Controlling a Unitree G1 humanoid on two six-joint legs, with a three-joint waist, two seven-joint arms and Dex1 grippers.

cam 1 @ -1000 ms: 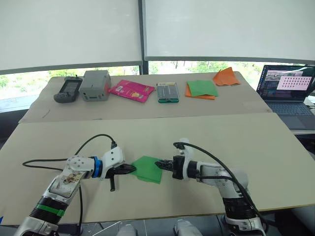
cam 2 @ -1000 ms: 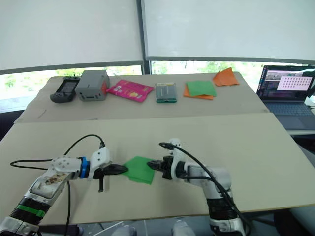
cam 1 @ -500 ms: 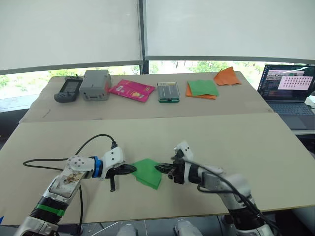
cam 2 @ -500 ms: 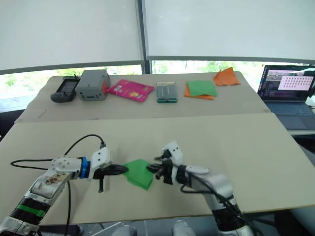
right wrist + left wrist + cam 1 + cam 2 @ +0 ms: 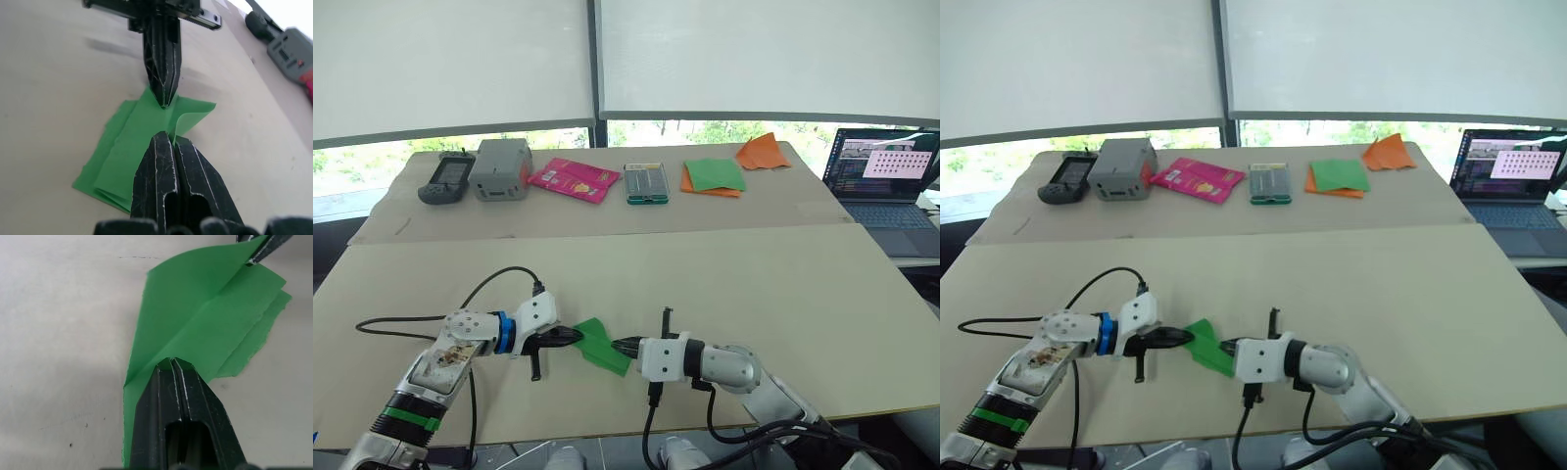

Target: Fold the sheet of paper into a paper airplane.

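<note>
The sheet of paper (image 5: 598,343), bright green and partly folded with a raised crease, lies on the near beige table (image 5: 724,284) between my two grippers. My left gripper (image 5: 577,335) is shut on its left edge. From the opposite side, my right gripper (image 5: 618,346) is shut on its right edge. In the left wrist view the shut fingers (image 5: 172,382) pinch the paper (image 5: 205,318) at the fold line. In the right wrist view the paper (image 5: 122,156) spreads in layers under the shut fingers (image 5: 166,161), and the left gripper (image 5: 164,100) points in tip to tip.
On the far table stand a dark handheld device (image 5: 445,179), a grey box (image 5: 501,168), a pink packet (image 5: 573,179), a small green-edged case (image 5: 646,183), a green sheet on an orange sheet (image 5: 713,176) and crumpled orange paper (image 5: 762,152). A laptop (image 5: 886,176) sits at the right.
My right arm has dropped low to the table's front and its gripper has moved left, pushing the paper's right side over so the sheet looks narrower. The left gripper has stayed put.
</note>
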